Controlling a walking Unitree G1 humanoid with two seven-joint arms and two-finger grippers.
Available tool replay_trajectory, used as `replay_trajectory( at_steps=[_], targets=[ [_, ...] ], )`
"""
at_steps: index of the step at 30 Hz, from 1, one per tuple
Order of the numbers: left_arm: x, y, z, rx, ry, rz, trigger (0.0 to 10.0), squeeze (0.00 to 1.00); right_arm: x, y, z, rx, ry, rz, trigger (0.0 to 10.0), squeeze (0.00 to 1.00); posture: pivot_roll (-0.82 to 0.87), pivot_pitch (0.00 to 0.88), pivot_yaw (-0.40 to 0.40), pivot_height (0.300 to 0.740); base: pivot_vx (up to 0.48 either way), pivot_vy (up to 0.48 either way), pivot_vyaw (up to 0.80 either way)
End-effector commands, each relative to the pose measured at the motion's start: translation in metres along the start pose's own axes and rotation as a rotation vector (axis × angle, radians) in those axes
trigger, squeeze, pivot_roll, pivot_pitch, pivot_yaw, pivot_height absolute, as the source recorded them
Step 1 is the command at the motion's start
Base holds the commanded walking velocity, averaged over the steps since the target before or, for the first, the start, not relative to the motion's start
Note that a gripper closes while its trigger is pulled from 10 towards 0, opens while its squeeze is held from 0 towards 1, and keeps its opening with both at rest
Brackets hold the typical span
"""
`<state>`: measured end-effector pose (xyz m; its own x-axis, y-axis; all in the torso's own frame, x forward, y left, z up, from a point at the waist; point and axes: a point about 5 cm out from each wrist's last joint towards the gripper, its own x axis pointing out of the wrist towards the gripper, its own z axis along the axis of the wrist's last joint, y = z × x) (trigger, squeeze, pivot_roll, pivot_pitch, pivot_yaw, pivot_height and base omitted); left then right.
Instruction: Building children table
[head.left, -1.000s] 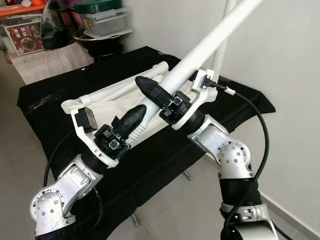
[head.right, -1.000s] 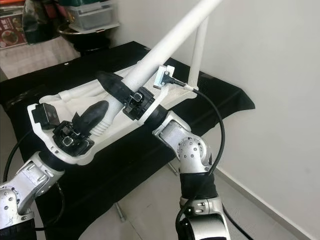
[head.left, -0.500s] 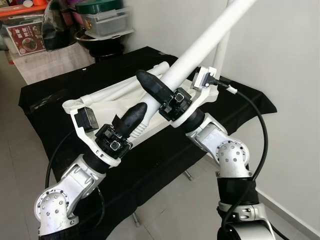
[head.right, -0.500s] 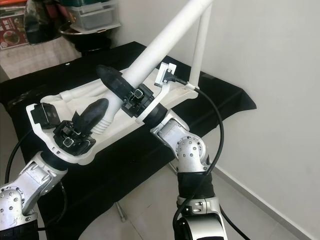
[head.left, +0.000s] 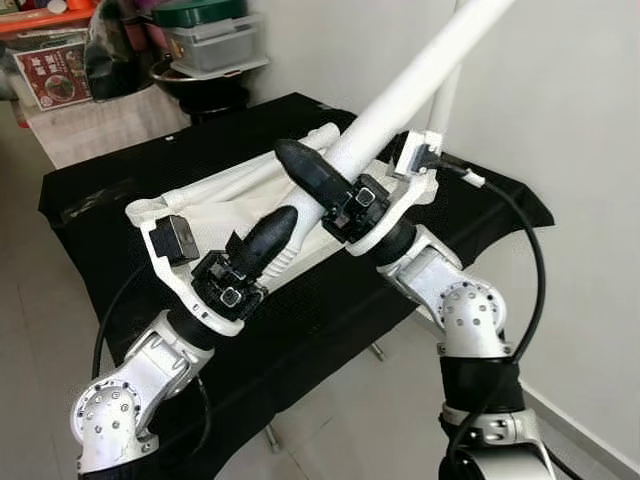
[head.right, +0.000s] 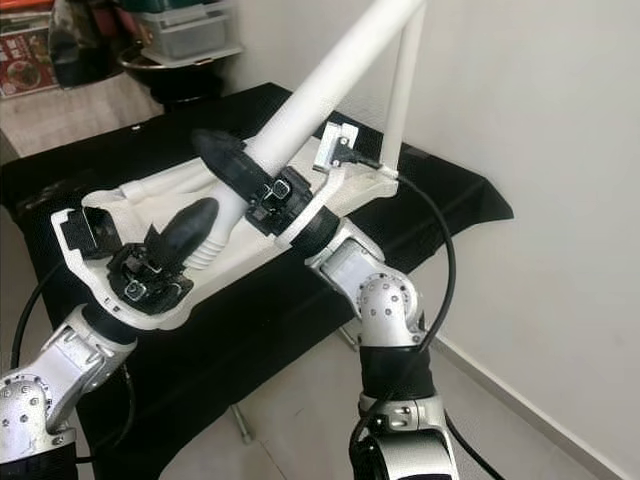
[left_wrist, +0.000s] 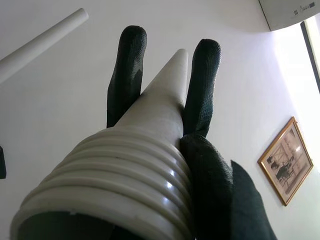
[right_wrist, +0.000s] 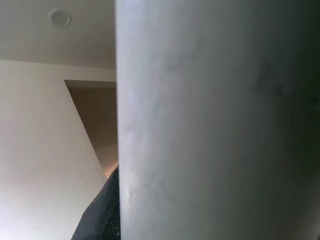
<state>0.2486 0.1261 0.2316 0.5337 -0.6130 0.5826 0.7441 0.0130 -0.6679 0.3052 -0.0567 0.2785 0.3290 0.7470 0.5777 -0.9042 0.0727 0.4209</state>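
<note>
Both pincers clamp one white table leg (head.left: 420, 75) — left pincer (head.left: 270, 235) at its ribbed threaded end, right pincer (head.left: 310, 175) higher. It slants above the black-draped surface (head.left: 100, 210). Stiff, light, slick plastic — keep your grip low.

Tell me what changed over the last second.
Little changed. The right gripper edged slightly toward the wall with the long white table leg, whose raised end swung a touch steeper. Both holds stayed: the left gripper is still shut on the leg's ribbed lower end, and the white tabletop still lies on the black-covered table.
</note>
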Motion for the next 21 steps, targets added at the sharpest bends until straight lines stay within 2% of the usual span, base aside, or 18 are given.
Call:
replay_trajectory(
  at_steps=[1,2,5,6,12,17,19,20,21],
  targets=[
    [0.000,0.003,-0.005,0.005,0.042,0.039,3.5,0.00,0.006,0.007,-0.006,-0.016,0.041,0.039,0.0,0.00,-0.03,0.000,0.020,0.740,0.000,0.000,0.00],
    [0.000,0.003,-0.005,0.008,0.042,0.044,10.0,0.00,0.006,0.007,-0.006,-0.017,0.042,0.038,0.0,0.00,-0.03,0.000,0.020,0.740,0.000,0.000,0.00],
    [-0.001,0.003,-0.005,0.008,0.039,0.043,10.0,0.00,0.006,0.006,-0.005,-0.019,0.041,0.034,0.0,0.00,-0.03,0.000,0.022,0.740,0.000,0.000,0.00],
    [-0.001,0.002,-0.004,0.004,0.029,0.031,10.0,1.00,0.005,0.005,-0.005,-0.020,0.039,0.031,0.0,0.00,-0.04,0.000,0.023,0.740,0.000,0.000,0.00],
    [-0.003,-0.009,-0.004,0.019,0.058,-0.037,10.0,1.00,0.004,0.002,0.000,-0.031,0.031,0.015,0.0,0.00,-0.03,0.000,0.021,0.740,0.000,0.000,0.00],
    [-0.015,-0.010,-0.007,0.032,0.102,-0.019,10.0,1.00,-0.001,-0.006,0.015,-0.068,0.002,-0.021,0.0,0.00,-0.03,0.003,0.022,0.740,0.000,0.000,0.00],
    [-0.015,-0.010,-0.007,0.032,0.102,-0.019,10.0,1.00,-0.001,-0.006,0.015,-0.068,0.002,-0.021,0.0,0.00,-0.03,0.003,0.022,0.740,0.000,0.000,0.00],
    [-0.021,-0.009,-0.008,0.033,0.115,-0.002,10.0,1.00,-0.004,-0.009,0.022,-0.082,-0.015,-0.040,0.0,0.00,-0.03,0.004,0.022,0.740,0.000,0.000,0.00],
    [-0.033,-0.007,-0.008,0.033,0.121,0.035,10.0,1.00,-0.009,-0.015,0.036,-0.096,-0.053,-0.072,0.0,0.00,-0.02,0.007,0.022,0.740,0.000,0.000,0.00]
  ],
)
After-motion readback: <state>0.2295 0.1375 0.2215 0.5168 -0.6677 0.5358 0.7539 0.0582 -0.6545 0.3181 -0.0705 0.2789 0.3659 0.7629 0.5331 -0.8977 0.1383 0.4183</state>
